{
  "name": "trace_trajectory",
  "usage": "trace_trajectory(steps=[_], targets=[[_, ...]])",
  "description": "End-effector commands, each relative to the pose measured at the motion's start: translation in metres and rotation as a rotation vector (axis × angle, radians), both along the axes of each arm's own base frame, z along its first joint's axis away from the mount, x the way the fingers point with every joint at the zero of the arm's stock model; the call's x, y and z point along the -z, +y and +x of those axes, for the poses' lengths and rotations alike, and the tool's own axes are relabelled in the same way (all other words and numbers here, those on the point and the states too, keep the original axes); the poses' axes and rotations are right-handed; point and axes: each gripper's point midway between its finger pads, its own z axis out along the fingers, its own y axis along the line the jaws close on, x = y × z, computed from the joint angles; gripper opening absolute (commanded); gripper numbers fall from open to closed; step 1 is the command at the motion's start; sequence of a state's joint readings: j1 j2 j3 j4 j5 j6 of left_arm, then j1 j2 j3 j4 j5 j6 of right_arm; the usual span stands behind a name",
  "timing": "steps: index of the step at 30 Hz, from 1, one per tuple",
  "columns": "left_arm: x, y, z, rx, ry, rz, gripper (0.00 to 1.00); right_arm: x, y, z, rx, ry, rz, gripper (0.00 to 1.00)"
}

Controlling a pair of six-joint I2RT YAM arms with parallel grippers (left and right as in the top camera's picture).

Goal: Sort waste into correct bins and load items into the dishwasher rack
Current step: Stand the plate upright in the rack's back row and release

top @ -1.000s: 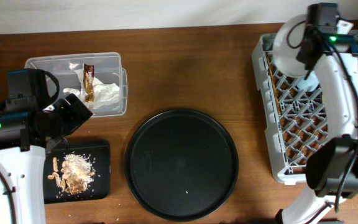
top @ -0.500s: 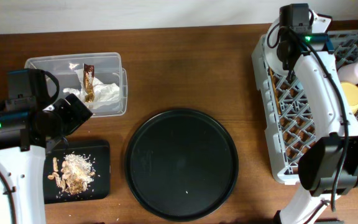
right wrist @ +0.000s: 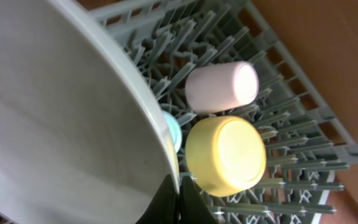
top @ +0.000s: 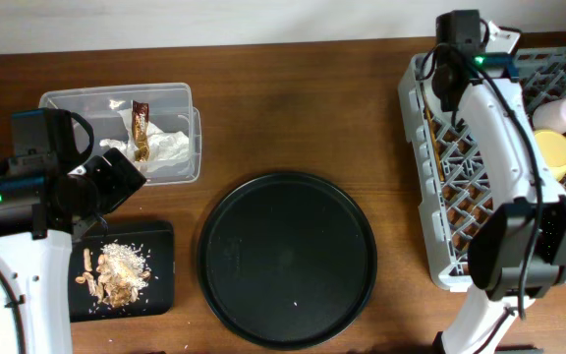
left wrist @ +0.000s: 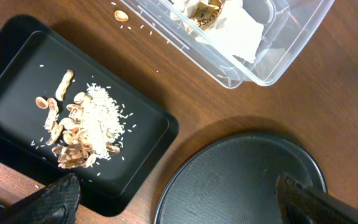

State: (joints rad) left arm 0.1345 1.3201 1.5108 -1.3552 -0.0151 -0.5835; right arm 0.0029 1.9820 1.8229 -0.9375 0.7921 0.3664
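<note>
Left arm: the left tool (left wrist: 178,200) hangs over the near-left part of the desk (top: 293,108). Its jaws are spread wide and empty, with one fingertip (left wrist: 55,198) at each lower corner of the left wrist view.

Below it, the shallow black rectangular tray (left wrist: 17,81) holds the pile of brownish-tan food scraps (left wrist: 86,124), made up of husk-like pieces and white rice. A few grains are scattered across the tray floor.

The clear plastic tub (left wrist: 294,37) sits just beyond the tray, apart from it. Inside are the crumpled white napkin (left wrist: 238,34) and the brown-and-gold snack wrapper (left wrist: 205,11), touching each other. One loose scrap (left wrist: 122,16) and a few rice grains lie on the bare desk beside the tub.

The large round black tray (top: 286,258) is at the centre of the desk, between the bins and the rack.

Right arm: it reaches to the far-left corner of the light-grey dishwasher rack (top: 457,211). The right tool (right wrist: 179,194) is closed on the rim of the pale grey plate (right wrist: 55,124). The plate stands on edge above the lattice and fills the left half of the right wrist view.

In the rack:
- The pink cup (right wrist: 221,86) stands upside down.
- The yellow bowl (right wrist: 225,155) is upside down just beside the pink cup.
- The light-blue cup (right wrist: 173,132) shows only as a sliver behind the plate's rim, next to the bowl. Whether it touches the bowl cannot be told.
</note>
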Motion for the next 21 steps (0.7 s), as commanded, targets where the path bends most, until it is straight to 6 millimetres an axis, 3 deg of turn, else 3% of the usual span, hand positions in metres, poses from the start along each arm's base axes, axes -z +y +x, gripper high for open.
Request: trace_trajectory(steps=[1, 4, 6, 8, 10, 17, 19, 20, 21], targets=[[-0.001, 0.002, 0.000, 0.005, -0.002, 0.006, 0.99, 0.007, 0.006, 0.001, -0.006, 0.016, -0.001, 0.04], [-0.001, 0.002, 0.000, 0.005, -0.002, 0.005, 0.99, 0.007, 0.011, 0.000, -0.017, 0.029, -0.002, 0.05], [-0.001, 0.002, 0.000, 0.005, -0.002, 0.005, 0.99, 0.004, 0.014, -0.003, -0.025, 0.034, -0.002, 0.15], [-0.001, 0.002, 0.000, 0.005, -0.002, 0.006, 0.99, -0.003, 0.019, -0.005, -0.035, 0.029, -0.002, 0.16], [-0.001, 0.002, 0.000, 0.005, -0.002, 0.006, 0.99, -0.014, 0.023, -0.008, -0.039, 0.003, 0.002, 0.11], [-0.001, 0.002, 0.000, 0.005, -0.002, 0.006, 0.99, -0.074, 0.042, -0.026, -0.096, -0.135, 0.046, 0.12], [-0.001, 0.002, 0.000, 0.005, -0.002, 0.006, 0.99, -0.094, 0.054, -0.034, -0.144, -0.194, 0.115, 0.27], [-0.001, 0.002, 0.000, 0.005, -0.002, 0.005, 0.99, -0.104, 0.060, -0.038, -0.173, -0.226, 0.158, 0.44], [-0.001, 0.002, 0.000, 0.005, -0.002, 0.006, 0.99, -0.117, 0.069, -0.045, -0.214, -0.265, 0.213, 0.70]])
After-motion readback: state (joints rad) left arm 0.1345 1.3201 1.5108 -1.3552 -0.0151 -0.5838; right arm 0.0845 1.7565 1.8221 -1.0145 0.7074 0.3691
